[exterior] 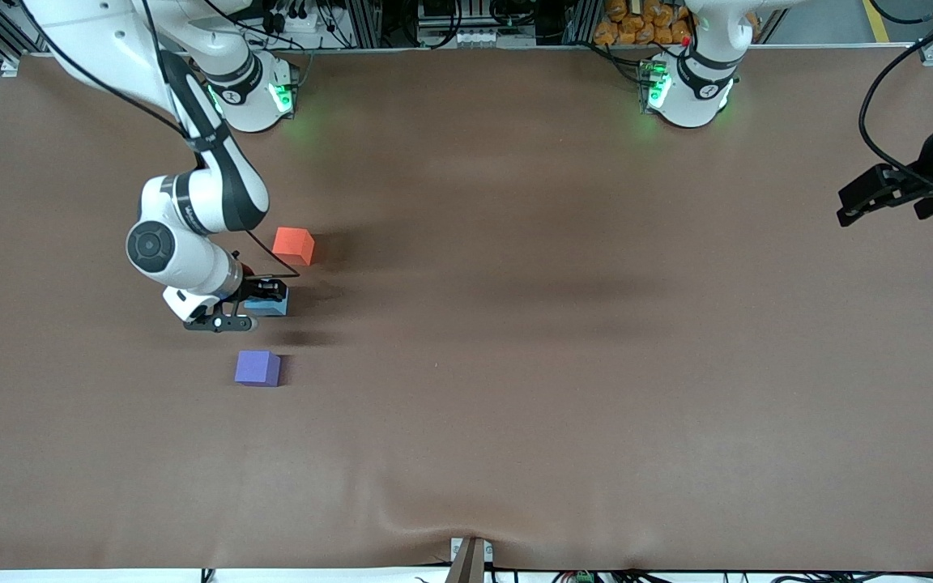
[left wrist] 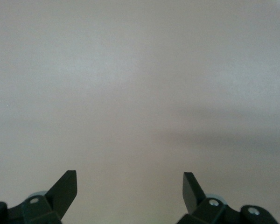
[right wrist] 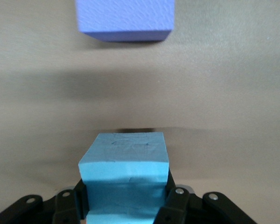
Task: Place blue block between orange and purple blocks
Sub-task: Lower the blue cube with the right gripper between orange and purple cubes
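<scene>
My right gripper [exterior: 266, 293] is shut on the light blue block [exterior: 270, 308], holding it low at the brown table between the other two cubes. I cannot tell whether the block touches the cloth. The orange block [exterior: 293, 244] sits farther from the front camera, the purple block [exterior: 257, 368] nearer. In the right wrist view the blue block [right wrist: 124, 158] fills the space between the fingers [right wrist: 175, 205] and the purple block [right wrist: 124, 18] lies ahead of it. My left gripper [exterior: 849, 212] waits open and empty at the left arm's end of the table; it also shows in the left wrist view [left wrist: 130, 186].
The brown cloth [exterior: 564, 364] covers the whole table. A small metal bracket [exterior: 470, 559] sticks up at the table's edge nearest the front camera. The arm bases [exterior: 689, 89] stand along the edge farthest from that camera.
</scene>
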Tool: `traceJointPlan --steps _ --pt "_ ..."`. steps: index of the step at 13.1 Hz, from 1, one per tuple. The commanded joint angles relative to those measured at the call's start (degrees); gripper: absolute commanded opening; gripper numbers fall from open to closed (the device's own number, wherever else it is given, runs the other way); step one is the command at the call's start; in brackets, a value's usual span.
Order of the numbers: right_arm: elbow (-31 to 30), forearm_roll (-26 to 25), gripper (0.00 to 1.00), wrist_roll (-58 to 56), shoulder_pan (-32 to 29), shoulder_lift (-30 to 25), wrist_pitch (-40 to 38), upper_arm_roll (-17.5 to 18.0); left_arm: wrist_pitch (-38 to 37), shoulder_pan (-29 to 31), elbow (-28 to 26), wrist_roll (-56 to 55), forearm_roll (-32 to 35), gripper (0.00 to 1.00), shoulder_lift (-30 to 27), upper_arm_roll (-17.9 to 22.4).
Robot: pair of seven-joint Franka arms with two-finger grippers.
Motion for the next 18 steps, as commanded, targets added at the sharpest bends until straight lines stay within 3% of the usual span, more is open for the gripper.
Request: traceJointPlan --steps 1,7,8,9,10,11,16,18 --pt "0.85 0.31 0.22 -0.48 -1.11 1.39 1.15 1.21 0.06 -0.53 -5.75 1.33 -1.40 1.00 -5.37 0.24" --pt "2.52 3.20 0.23 -0.13 -0.32 2.19 0.79 1.30 0.06 -0.62 -5.32 1.42 -1.84 1.00 -5.03 0.15" --pt "2.52 3.55 0.24 -0.13 -0.14 2.19 0.79 1.30 0.06 -0.44 -5.23 1.77 -1.84 1.00 -5.03 0.15" --pt "2.52 3.56 0.31 -0.21 -0.14 2.27 0.79 1.30 0.06 -0.35 -5.14 2.21 -1.93 1.00 -5.03 0.15" --pt "2.43 3.56 0.69 -0.30 -0.14 2.28 0.71 1.21 0.06 -0.26 -5.14 2.65 -1.93 1.00 -5.03 0.15" --pt "2.43 3.56 1.00 -0.48 -0.32 2.62 0.79 1.21 0.06 -0.26 -5.14 2.74 -1.93 1.00 -4.94 0.15" --pt "2.61 3.47 1.00 -1.18 -1.37 0.01 -0.52 1.03 0.06 -0.09 -5.23 3.35 -1.93 1.00 -4.94 0.15" --pt "5.14 3.38 1.00 -1.18 -4.43 -3.42 -6.11 1.03 0.06 -0.09 -5.14 3.35 -2.01 1.00 -5.03 0.15"
